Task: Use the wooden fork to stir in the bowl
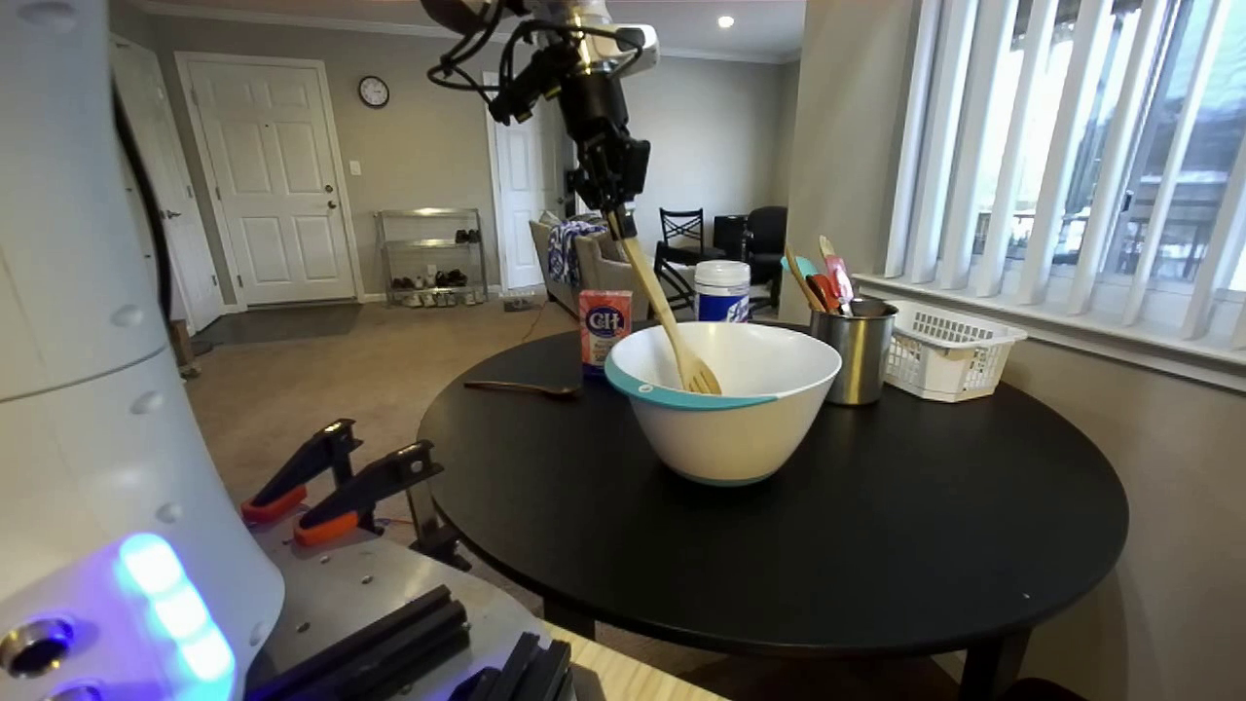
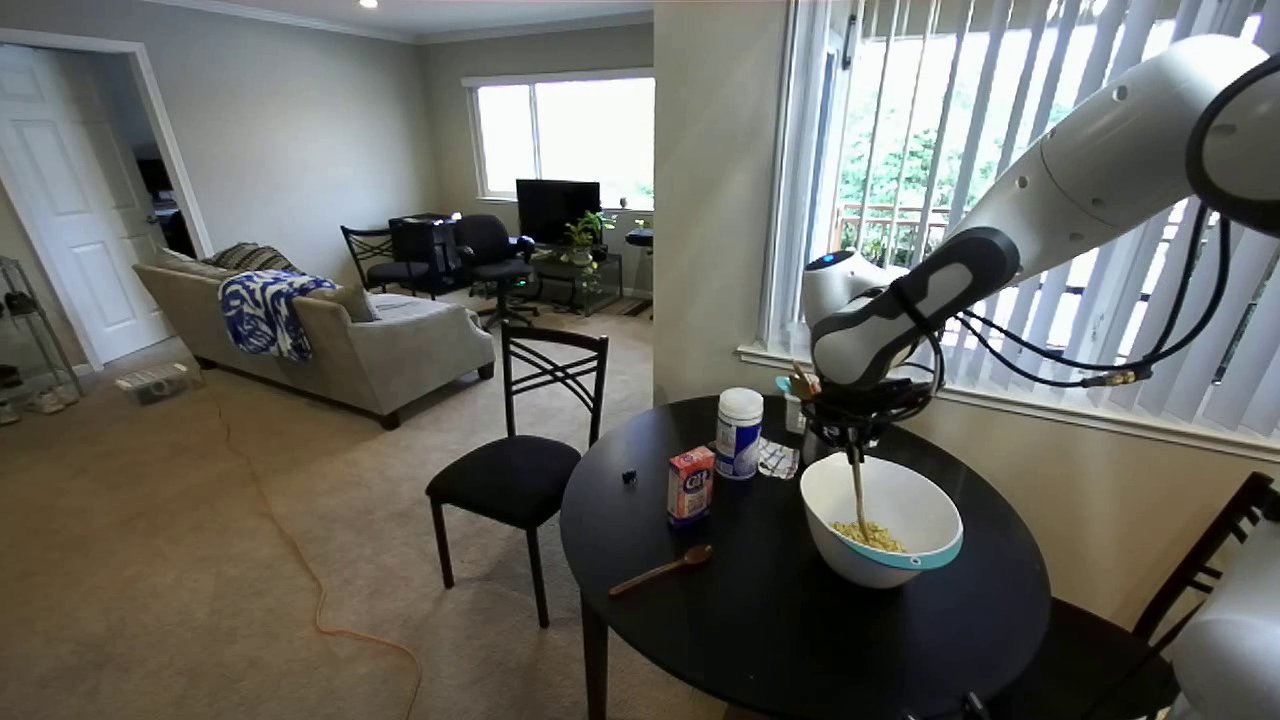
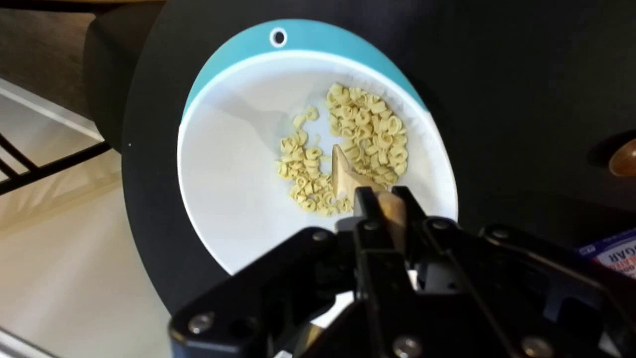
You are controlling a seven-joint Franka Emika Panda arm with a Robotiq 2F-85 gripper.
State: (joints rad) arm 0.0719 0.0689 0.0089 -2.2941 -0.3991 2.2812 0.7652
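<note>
Wooden fork (image 1: 662, 306), tilted, tines (image 1: 701, 378) down inside the bowl (image 1: 720, 438); handle (image 1: 639, 261) pinched by the gripper (image 3: 385, 199).
Step, as judged: stirring. Curled pasta (image 3: 370, 134) lies in a denser drift and a thinner one, partly parted by a gap, tines at that gap. Advised: slow arcs, tines low, pressure light along the inner wall, since nothing seen braces the bowl and it could slide or twist the handle in the grip. Table (image 1: 925, 526): black, round, the bowl set in from its edges. Near the edge facing the black chair (image 2: 505, 478): wooden spoon (image 2: 660, 571); farther in, sugar box (image 2: 690, 487), white-lidded canister (image 2: 740, 440) just beside. Towards the edge under the blinds (image 1: 934, 156): steel utensil pot (image 1: 857, 355), white basket (image 1: 954, 362) beside it. Beyond: grey sofa (image 2: 410, 360), shoe rack (image 1: 428, 243), wall clock (image 1: 374, 92).
</note>
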